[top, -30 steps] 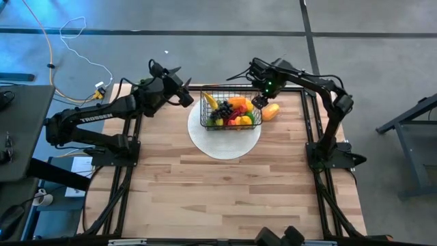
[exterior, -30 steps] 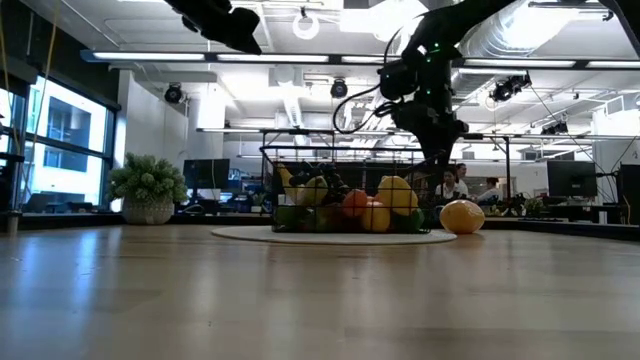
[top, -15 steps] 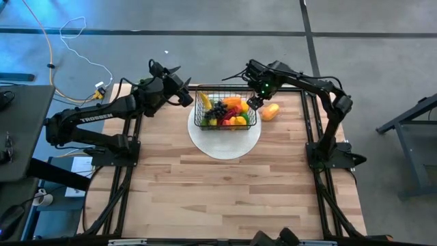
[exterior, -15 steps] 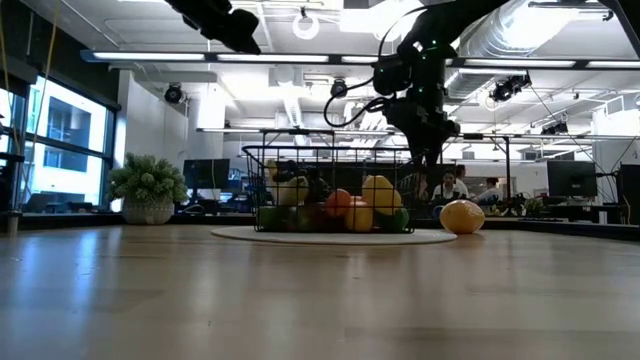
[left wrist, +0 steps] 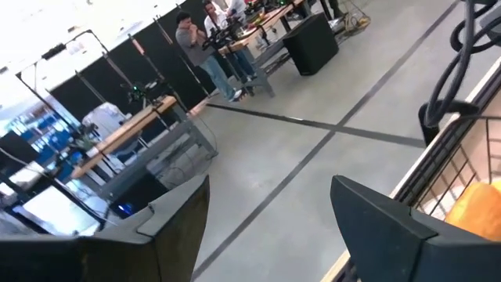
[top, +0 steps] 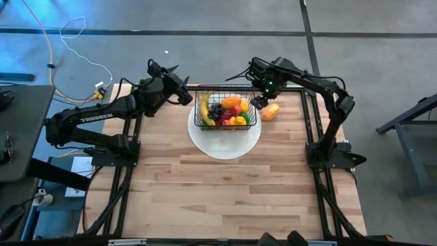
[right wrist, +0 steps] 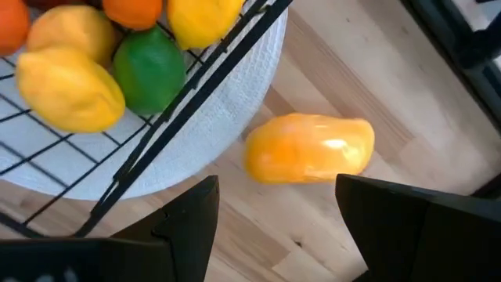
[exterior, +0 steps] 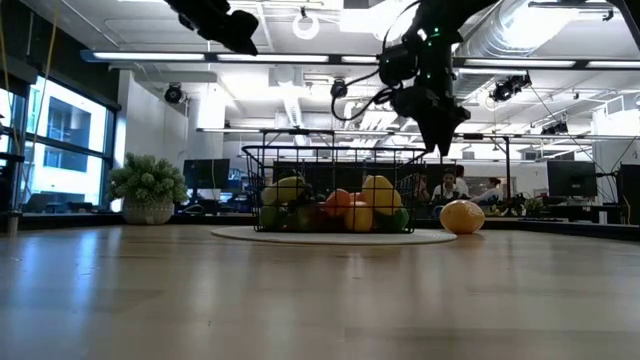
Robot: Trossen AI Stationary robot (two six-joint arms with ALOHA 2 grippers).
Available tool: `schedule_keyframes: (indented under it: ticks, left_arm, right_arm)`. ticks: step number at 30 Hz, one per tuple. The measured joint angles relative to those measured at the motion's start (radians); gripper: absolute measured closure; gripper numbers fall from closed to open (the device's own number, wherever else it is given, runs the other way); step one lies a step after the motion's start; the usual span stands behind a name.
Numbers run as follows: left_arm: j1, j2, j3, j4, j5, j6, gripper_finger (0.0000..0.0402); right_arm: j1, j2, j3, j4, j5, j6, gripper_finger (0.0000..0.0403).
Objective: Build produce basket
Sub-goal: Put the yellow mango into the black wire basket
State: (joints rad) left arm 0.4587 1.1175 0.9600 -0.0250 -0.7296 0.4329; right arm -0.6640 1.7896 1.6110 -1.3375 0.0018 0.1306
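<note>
Although the basket shows clearly from above, its contents overlap so much that an exact count of the produce cannot be made; a banana, a dark grape bunch and orange, red and yellow pieces can be picked out. Through the right wrist camera only one corner of the basket is in frame, cut off at the edge, with two yellow lemons, one green fruit and parts of others behind the wire.

One orange mango lies alone on the wood, just outside the basket and directly below the right gripper, whose fingers stand apart with nothing between them. That gripper hangs just beyond the basket's near end, clear of the wire. One white plate carries the basket, its rim reaching out past the mesh toward the mango.

Over at the basket's far side, the left gripper waits off the table edge, fingers spread and empty.

Beneath everything is a light wooden table on a grey concrete floor. Seen level, the room behind is an open workshop with strip lights, benches and monitors; one potted plant stands beyond the table, and people at distant benches are too small to make out.
</note>
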Motion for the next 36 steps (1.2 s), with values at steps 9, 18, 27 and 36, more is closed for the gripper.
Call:
schedule_keyframes:
  ticks: [9, 18, 27, 36]
  left_arm:
    - [-0.027, -0.026, 0.000, -0.001, 0.003, -0.147, 0.0148]
    - [-0.128, -0.077, 0.000, 0.000, -0.012, -0.203, 0.0148]
    - [-0.206, -0.086, 0.000, -0.008, -0.038, -0.221, 0.0148]
    - [-0.262, -0.084, 0.000, -0.017, -0.115, -0.220, 0.0148]
  right_arm:
    - [0.004, -0.068, 0.013, -0.018, 0.035, 0.026, 0.0165]
    - [0.004, -0.082, 0.013, -0.043, 0.036, 0.060, 0.0165]
    - [0.004, -0.082, 0.013, -0.013, 0.036, 0.097, 0.0165]
    - [0.008, -0.082, 0.013, 0.022, 0.013, 0.126, 0.0165]
